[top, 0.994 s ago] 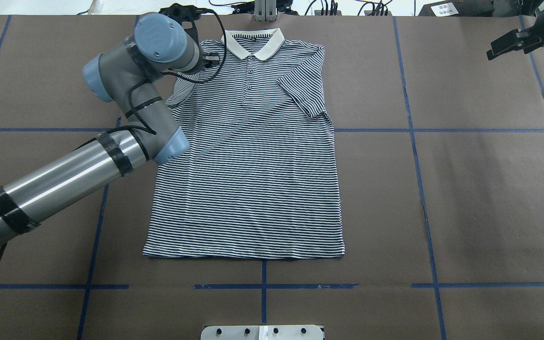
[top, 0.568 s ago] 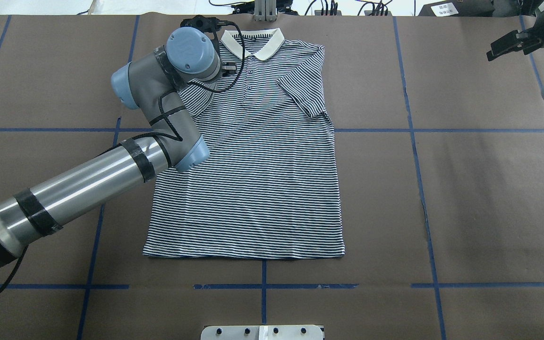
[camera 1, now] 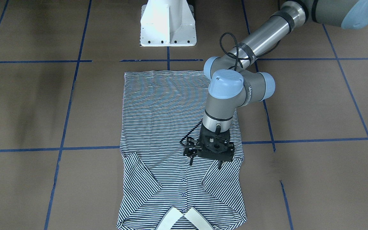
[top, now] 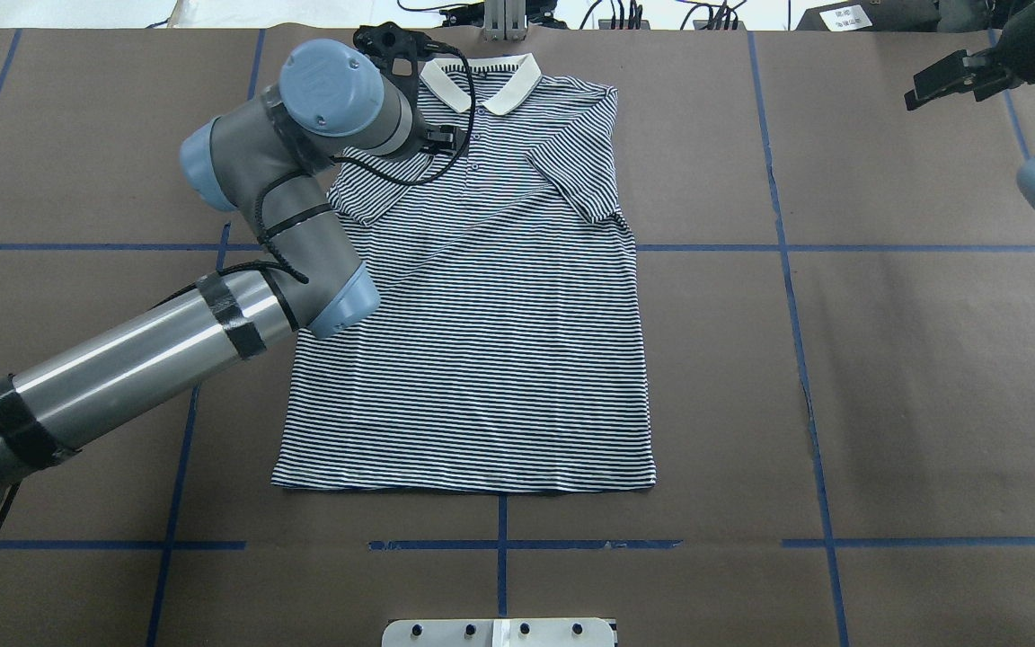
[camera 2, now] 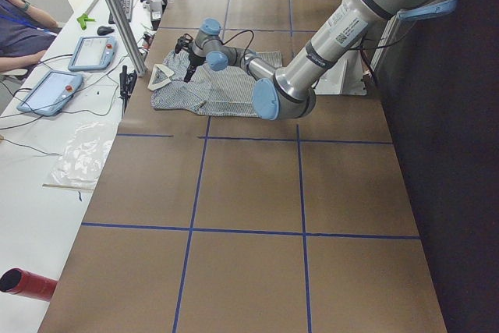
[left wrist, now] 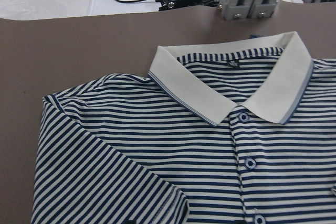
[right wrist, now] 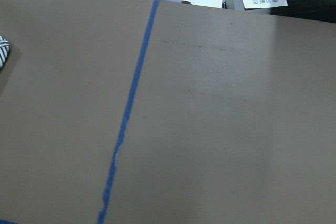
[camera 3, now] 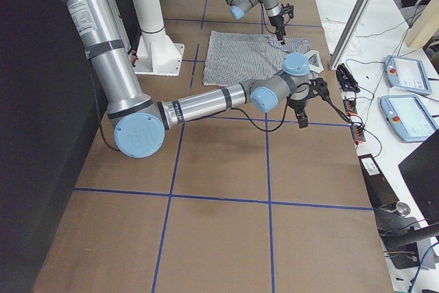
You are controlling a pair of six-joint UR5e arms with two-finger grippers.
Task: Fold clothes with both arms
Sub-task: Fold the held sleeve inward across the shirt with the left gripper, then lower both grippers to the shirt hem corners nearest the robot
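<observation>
The striped polo shirt (top: 482, 341) lies flat on the brown table, face up, with its cream collar (top: 482, 85) at the far edge. Both short sleeves are folded in over the chest (camera 1: 139, 172). My left arm (top: 302, 135) reaches over the shirt's left shoulder. Its gripper (camera 1: 205, 163) points down just above the folded sleeve, open, with nothing between the fingers. The left wrist view shows the collar (left wrist: 189, 87) and placket buttons close up. My right gripper (top: 953, 79) hovers over bare table at the far right corner, away from the shirt; it is open.
Blue tape lines (top: 787, 270) divide the table into squares. The white pedestal base (camera 1: 168, 25) stands at the robot's side. An aluminium post (top: 504, 18) and cables line the far edge. A side table with pendants (camera 2: 51, 91) and a seated person (camera 2: 15, 21) lies beyond.
My left arm swung right across the shirt's left shoulder, then eased back. The left sleeve now lies folded further in on the chest. My right gripper drifted slightly left.
</observation>
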